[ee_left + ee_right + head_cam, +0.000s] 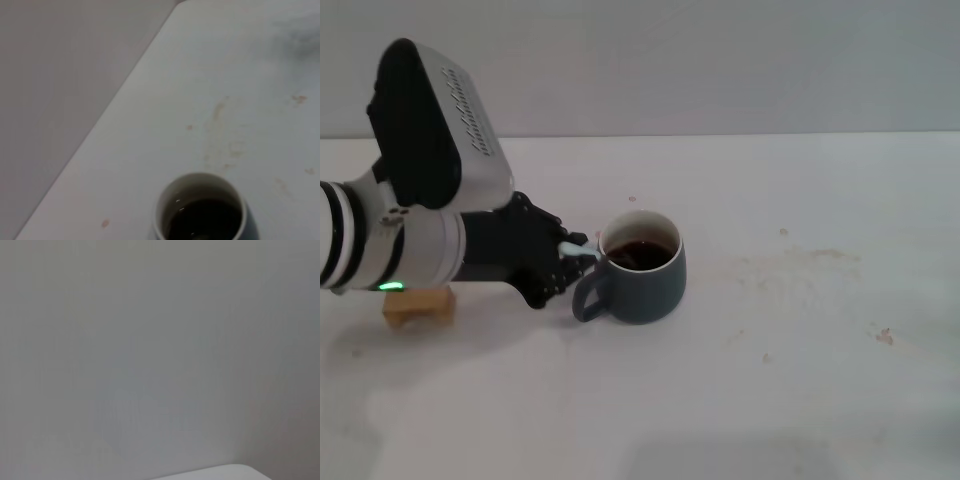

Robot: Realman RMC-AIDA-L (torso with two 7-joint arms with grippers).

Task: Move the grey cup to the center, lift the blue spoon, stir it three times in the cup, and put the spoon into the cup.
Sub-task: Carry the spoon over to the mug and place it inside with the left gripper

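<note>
Grey and rounded, the cup (642, 268) stands near the middle of a white table (800, 380), dark brown liquid inside, its loop handle pointing toward the robot's left. At that side the left gripper (563, 262) pinches the pale blue handle of the spoon (582, 252), which slants over the rim with its bowl end down in the cup. A small wooden block (418, 306) sits under the left arm. Faint brown stains (800, 262) mark the table beyond the cup. No right gripper shows in any view.
</note>
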